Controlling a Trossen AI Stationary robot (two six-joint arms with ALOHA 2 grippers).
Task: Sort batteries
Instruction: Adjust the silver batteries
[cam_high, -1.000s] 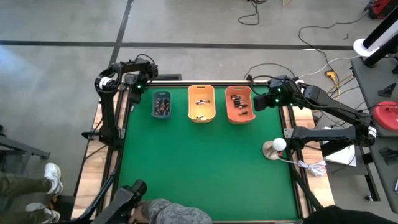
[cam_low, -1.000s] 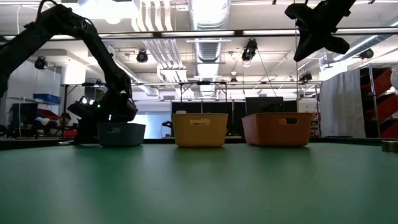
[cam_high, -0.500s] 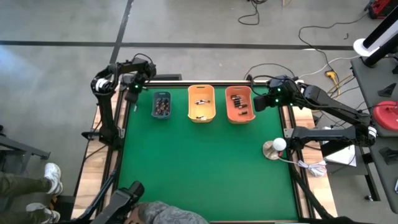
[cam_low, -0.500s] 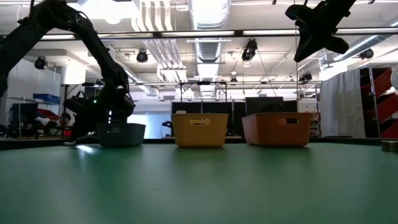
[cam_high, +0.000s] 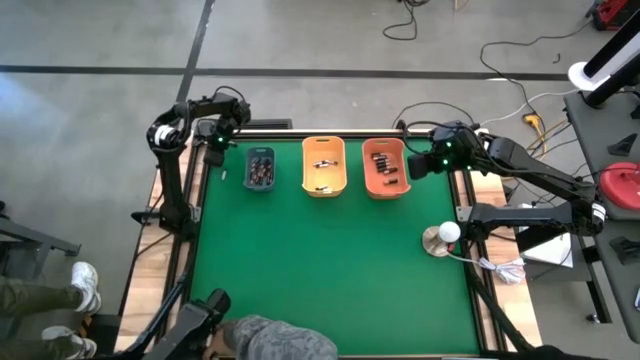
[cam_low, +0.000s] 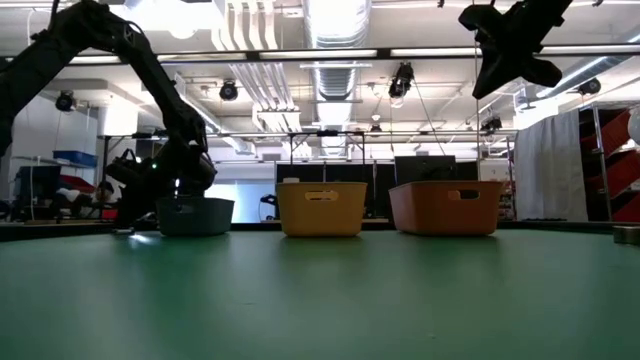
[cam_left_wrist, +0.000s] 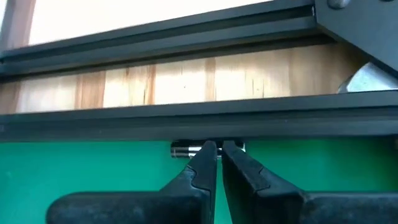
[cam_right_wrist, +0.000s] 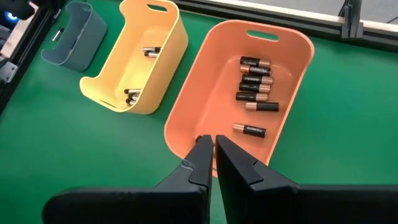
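Left gripper (cam_left_wrist: 218, 148) sits low at the worktop's (cam_high: 330, 270) far-left corner, just left of the small grey-blue plastic bin (cam_high: 260, 169), jaws together. Its tips touch a small dark cylindrical battery (cam_left_wrist: 185, 149) lying on the green worktop surface against the black frame rail (cam_left_wrist: 186, 118); can't tell if the cell is actually pinched. Right gripper (cam_right_wrist: 212, 146) hangs above the near end of the orange rectangular plastic bin (cam_right_wrist: 199, 93), jaws together, nothing between them. Three bins in a row along the far edge: grey-blue on the left, yellow-orange rectangular plastic bin (cam_high: 324, 166) in the middle, orange one on the right. Orange bin holds about eight dark copper-capped batteries (cam_right_wrist: 255, 78) lying on its floor. Yellow-orange bin holds a few small silvery-dark cells (cam_right_wrist: 149, 52), some at each end. Grey-blue bin holds a cluster of small dark cells (cam_high: 261, 167). In the low view the left arm (cam_low: 150, 90) reaches down beside the grey-blue bin.
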